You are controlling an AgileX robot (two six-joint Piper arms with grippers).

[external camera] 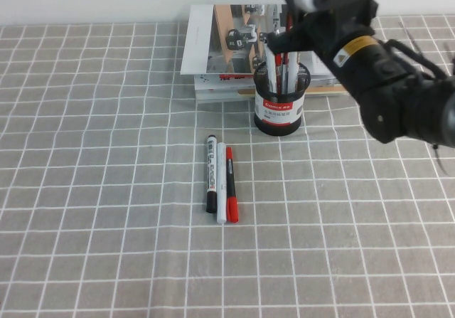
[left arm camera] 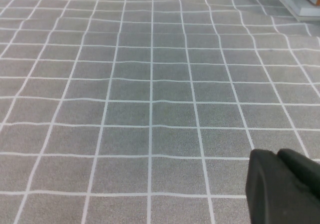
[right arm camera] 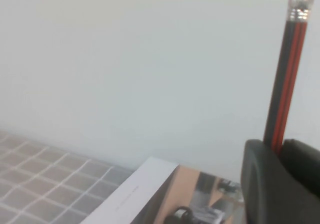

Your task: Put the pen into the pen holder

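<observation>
The pen (external camera: 291, 1) is a thin red and black stick with a metal band and pale eraser tip. It stands upright in my right gripper (external camera: 286, 42), which is shut on it directly above the pen holder (external camera: 279, 110), a black mesh cup with a white and red label. The pen's lower part reaches down into the cup's mouth. In the right wrist view the pen (right arm camera: 286, 78) rises from between the fingers of the right gripper (right arm camera: 277, 146). My left gripper (left arm camera: 276, 156) shows only in the left wrist view, shut and empty over bare cloth.
A black marker (external camera: 211, 173), a white pen (external camera: 221, 183) and a red-capped marker (external camera: 231, 184) lie side by side in front of the holder. A stack of books (external camera: 220, 48) lies behind it against the wall. A grey checked cloth (external camera: 106, 190) covers the table.
</observation>
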